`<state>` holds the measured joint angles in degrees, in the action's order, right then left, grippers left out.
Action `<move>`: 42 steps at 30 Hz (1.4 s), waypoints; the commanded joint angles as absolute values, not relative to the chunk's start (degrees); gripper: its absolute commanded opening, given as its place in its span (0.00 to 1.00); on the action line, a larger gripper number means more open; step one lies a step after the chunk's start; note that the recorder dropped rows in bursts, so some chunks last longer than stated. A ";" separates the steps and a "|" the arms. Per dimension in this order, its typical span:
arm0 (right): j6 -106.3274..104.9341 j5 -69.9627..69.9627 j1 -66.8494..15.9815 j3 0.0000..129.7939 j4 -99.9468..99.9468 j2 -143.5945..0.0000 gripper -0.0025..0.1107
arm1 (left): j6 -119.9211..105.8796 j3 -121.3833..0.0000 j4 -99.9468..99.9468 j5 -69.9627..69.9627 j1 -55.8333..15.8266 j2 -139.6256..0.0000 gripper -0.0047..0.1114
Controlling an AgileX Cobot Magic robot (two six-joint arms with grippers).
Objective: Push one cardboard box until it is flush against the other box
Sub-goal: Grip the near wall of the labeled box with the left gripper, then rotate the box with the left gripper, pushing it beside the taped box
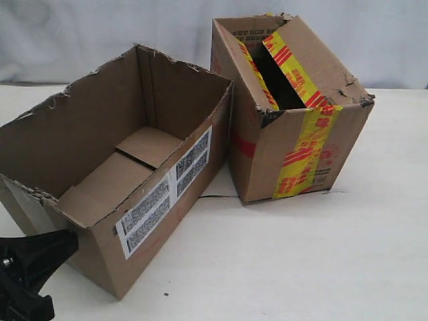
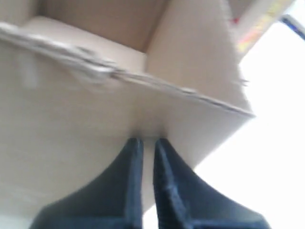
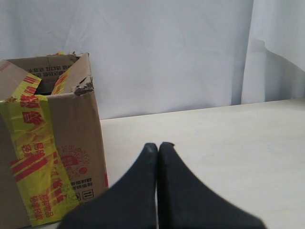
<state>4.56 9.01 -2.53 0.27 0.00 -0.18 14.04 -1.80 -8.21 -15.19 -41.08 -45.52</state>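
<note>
The plain cardboard box (image 1: 100, 167) with a ragged torn rim lies open-topped on the left, and white barcode labels (image 1: 167, 200) show on its long side. The other box (image 1: 301, 114), with yellow and red tape, stands to its right. The far corners of the two boxes meet, and a wedge of table shows between them toward the front. My left gripper (image 1: 67, 242) is shut, and its tips (image 2: 147, 140) rest against the plain box's end wall (image 2: 71, 133). My right gripper (image 3: 158, 144) is shut and empty over the table, apart from the taped box (image 3: 52, 143).
The white table (image 1: 301, 267) stretches in front of and to the right of the boxes. A pale curtain (image 1: 80, 33) hangs behind them. A thin dark line (image 1: 215, 196) lies on the table in the wedge between the boxes.
</note>
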 commanded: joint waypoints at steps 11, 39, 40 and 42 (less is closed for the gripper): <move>4.81 8.41 -2.10 0.00 0.00 0.00 0.02 | 17.01 -9.73 -4.73 -26.92 -45.42 -68.15 0.04; 4.81 8.41 -2.10 0.00 0.00 0.00 0.02 | 10.34 -42.07 -2.14 -25.49 -41.09 -98.47 0.04; 4.81 8.41 -2.10 0.00 0.00 0.00 0.02 | 10.34 -42.07 -2.14 -25.49 -40.65 -98.47 0.04; 4.81 8.41 -2.10 0.00 0.00 0.00 0.02 | 10.34 -42.07 -2.14 -25.49 -39.64 -98.47 0.04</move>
